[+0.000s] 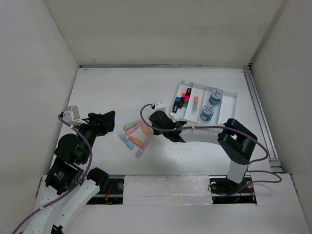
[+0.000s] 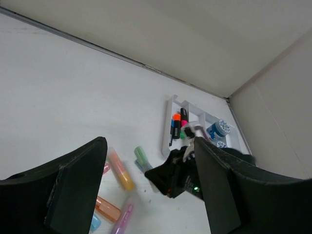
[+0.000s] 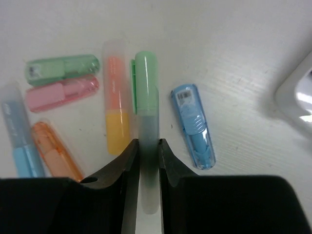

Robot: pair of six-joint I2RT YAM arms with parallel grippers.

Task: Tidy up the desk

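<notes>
On the white desk [image 1: 122,92] several pastel highlighters lie in a loose cluster [image 1: 134,136]. My right gripper [image 3: 146,142] is shut on a frosted highlighter with a green cap [image 3: 146,80], low over the desk, between an orange-yellow highlighter [image 3: 117,112] and a clear blue one [image 3: 193,124]. In the top view the right gripper [image 1: 153,126] is at the cluster's right edge. My left gripper [image 1: 105,119] is open and empty, left of the cluster. In the left wrist view its jaws stand wide apart [image 2: 150,146], and the right gripper [image 2: 170,175] shows beyond them.
A white compartment tray [image 1: 234,100] stands at the back right with several markers [image 1: 181,101] and two blue round tubs [image 1: 211,104]. A metal rail [image 1: 258,117] runs along the desk's right edge. White walls border the desk.
</notes>
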